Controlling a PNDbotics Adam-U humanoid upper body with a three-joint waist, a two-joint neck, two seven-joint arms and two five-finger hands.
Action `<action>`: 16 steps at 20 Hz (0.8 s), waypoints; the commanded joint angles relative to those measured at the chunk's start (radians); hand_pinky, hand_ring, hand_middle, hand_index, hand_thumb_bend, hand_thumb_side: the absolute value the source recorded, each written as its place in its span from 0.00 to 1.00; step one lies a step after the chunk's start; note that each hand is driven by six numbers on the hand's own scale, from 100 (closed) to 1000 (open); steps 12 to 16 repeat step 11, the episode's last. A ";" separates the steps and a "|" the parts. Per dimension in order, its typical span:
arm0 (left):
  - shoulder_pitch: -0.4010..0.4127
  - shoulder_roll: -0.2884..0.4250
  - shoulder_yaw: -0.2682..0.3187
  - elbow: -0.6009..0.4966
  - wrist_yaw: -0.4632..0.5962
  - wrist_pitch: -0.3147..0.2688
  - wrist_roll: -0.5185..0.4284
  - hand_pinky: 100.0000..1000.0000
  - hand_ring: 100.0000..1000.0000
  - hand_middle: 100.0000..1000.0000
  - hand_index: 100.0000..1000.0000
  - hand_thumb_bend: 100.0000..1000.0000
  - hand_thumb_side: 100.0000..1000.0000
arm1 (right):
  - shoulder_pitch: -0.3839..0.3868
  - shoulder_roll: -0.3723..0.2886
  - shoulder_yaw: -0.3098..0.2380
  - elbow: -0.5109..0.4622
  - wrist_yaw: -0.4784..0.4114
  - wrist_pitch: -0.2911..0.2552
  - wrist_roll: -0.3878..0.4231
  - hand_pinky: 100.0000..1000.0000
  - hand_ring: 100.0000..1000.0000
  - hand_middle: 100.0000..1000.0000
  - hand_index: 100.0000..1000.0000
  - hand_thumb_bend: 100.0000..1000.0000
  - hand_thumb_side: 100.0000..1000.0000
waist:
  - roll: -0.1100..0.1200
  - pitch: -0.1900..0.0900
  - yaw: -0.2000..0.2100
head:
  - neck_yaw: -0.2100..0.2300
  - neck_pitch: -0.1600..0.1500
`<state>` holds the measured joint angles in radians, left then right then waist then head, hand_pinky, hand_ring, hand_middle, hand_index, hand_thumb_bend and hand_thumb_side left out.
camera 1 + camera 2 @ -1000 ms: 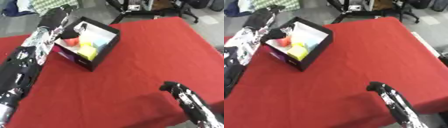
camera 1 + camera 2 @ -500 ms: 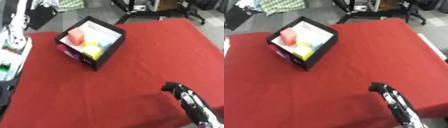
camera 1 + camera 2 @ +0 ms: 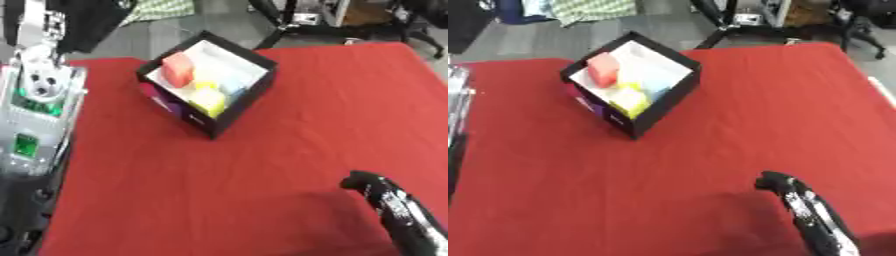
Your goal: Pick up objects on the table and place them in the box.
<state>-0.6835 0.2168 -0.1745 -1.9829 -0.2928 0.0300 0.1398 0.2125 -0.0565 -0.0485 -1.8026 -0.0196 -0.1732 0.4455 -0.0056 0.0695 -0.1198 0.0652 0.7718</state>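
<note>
A black box (image 3: 229, 107) with a white inside stands tilted on the red table (image 3: 332, 115), at the back left. In it lie a red block (image 3: 178, 69), two yellow blocks (image 3: 208, 101) and a pale blue piece (image 3: 658, 92). My left arm (image 3: 39, 95), silver with green marks, rises along the left edge, well clear of the box; its hand runs out of the picture. My right hand (image 3: 369, 184) hovers at the lower right with relaxed fingers, holding nothing. No loose object shows on the cloth.
The table's far edge runs just behind the box. Beyond it are grey floor, black stand legs (image 3: 280, 22), a chair base (image 3: 859, 30) and a checked cloth (image 3: 597, 9). The table's right edge (image 3: 881, 90) shows at the right.
My left arm has drawn back from above the box to the left edge, uncovering the red block inside. The camera has shifted a little. The right hand stays put.
</note>
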 commanded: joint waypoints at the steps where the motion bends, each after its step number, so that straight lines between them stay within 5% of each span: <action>1: -0.035 -0.006 -0.003 -0.017 0.014 -0.022 -0.015 0.75 0.61 0.65 0.85 0.00 0.40 | -0.001 -0.005 -0.004 -0.010 0.008 0.000 -0.006 1.00 0.78 0.68 0.79 0.00 0.80 | -0.001 -0.027 0.003 | 0.019 -0.002; 16: -0.054 -0.001 0.010 -0.017 0.043 -0.026 -0.040 0.75 0.60 0.65 0.85 0.00 0.35 | -0.001 -0.003 -0.007 -0.010 0.009 0.001 -0.010 1.00 0.78 0.68 0.79 0.00 0.78 | -0.001 -0.028 0.006 | -0.001 -0.002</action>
